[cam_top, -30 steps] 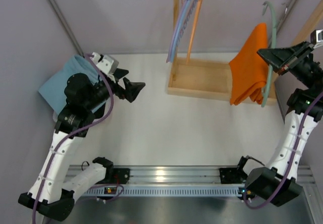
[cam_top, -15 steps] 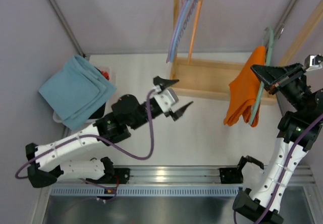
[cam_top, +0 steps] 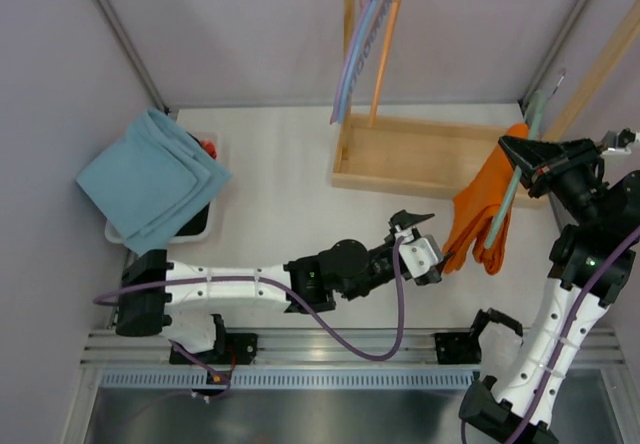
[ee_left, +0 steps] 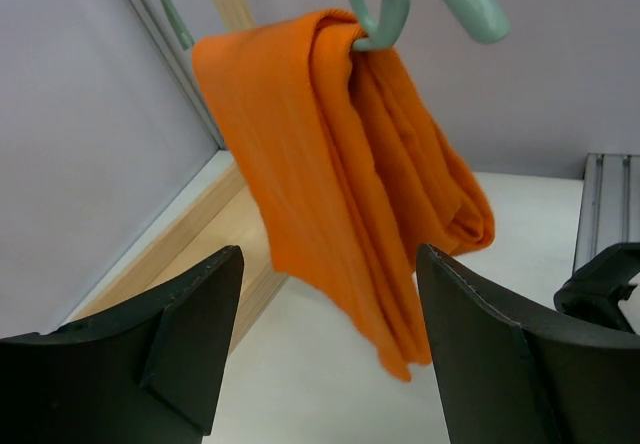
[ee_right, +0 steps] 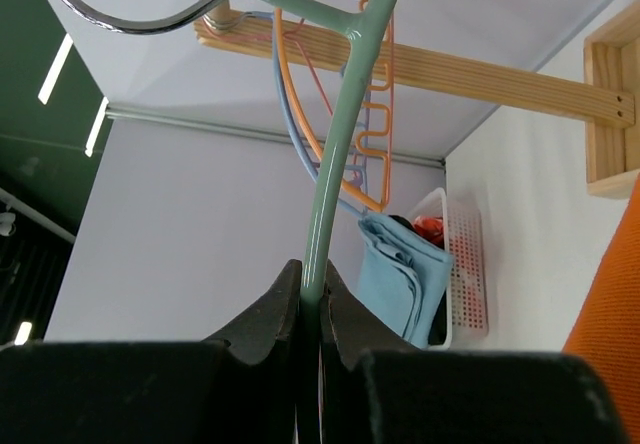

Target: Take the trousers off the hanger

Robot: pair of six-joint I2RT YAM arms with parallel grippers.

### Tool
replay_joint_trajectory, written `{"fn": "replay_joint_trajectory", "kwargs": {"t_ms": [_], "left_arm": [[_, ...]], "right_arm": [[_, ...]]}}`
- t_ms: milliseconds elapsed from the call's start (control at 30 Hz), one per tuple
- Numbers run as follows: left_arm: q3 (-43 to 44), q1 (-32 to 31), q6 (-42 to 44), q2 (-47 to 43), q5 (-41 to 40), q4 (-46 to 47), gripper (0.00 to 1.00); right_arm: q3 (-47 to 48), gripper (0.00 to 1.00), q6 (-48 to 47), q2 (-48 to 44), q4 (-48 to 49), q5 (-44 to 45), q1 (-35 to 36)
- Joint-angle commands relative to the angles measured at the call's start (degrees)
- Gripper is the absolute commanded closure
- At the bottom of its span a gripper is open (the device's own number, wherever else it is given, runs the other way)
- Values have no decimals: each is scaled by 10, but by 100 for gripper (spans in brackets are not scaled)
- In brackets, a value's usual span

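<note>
I have the right gripper clamped tight on the thin mint-green hanger. The bright orange folded trousers hang from it. My left gripper gapes wide just before them, holding nothing.

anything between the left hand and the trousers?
Nothing. The left wrist view shows only bare air between the open left hand and the trousers, with white table underneath.
</note>
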Motion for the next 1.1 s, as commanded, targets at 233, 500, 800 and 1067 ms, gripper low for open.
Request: {"fn": "replay_joint_trajectory", "kwargs": {"t_ms": [233, 500, 800, 1067], "left_arm": [[52, -10, 8, 52, 14, 191, 32], [79, -10, 21, 91, 24, 219, 37], [88, -10, 48, 124, 24, 256, 35], [69, -5, 76, 131, 0, 294, 37]], "right_arm": [[73, 100, 1, -32, 68, 11, 6], [82, 100, 11, -37, 63, 17, 6], [92, 100, 21, -37, 73, 14, 6], [104, 100, 21, -36, 67, 10, 13]]}}
